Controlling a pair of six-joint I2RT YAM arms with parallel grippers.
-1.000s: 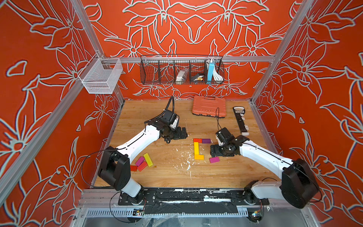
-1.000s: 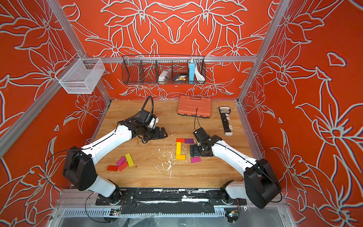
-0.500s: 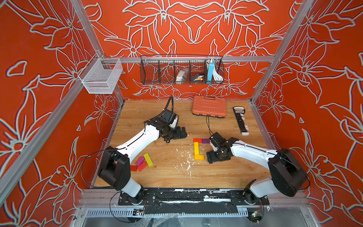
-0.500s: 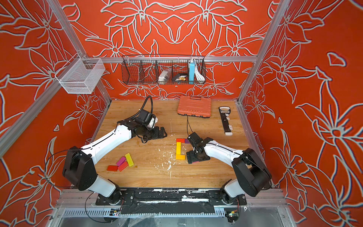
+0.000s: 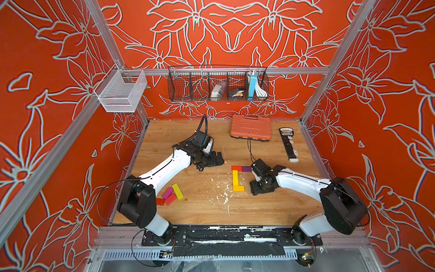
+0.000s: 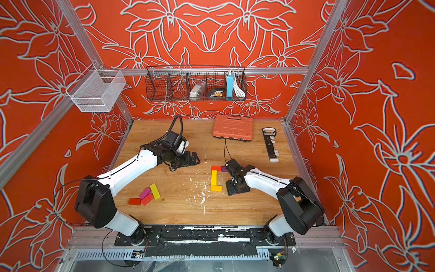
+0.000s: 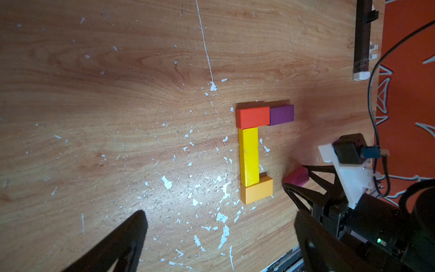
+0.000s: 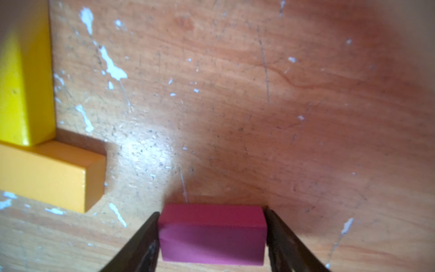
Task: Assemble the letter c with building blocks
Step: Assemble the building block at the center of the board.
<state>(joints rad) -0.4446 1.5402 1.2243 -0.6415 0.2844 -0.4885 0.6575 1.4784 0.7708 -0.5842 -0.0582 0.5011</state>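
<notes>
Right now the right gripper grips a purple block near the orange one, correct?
Not purple. The right wrist view shows the right gripper closed on a pink block near the orange block. The purple block lies untouched beside the red block, as the left wrist view shows.

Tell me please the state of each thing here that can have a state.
Left gripper: open, empty.
Right gripper: shut on the pink block.
Orange case: closed, lying flat.
Block letter: unfinished, one arm shorter.
Spare blocks: loose by the left arm.
</notes>
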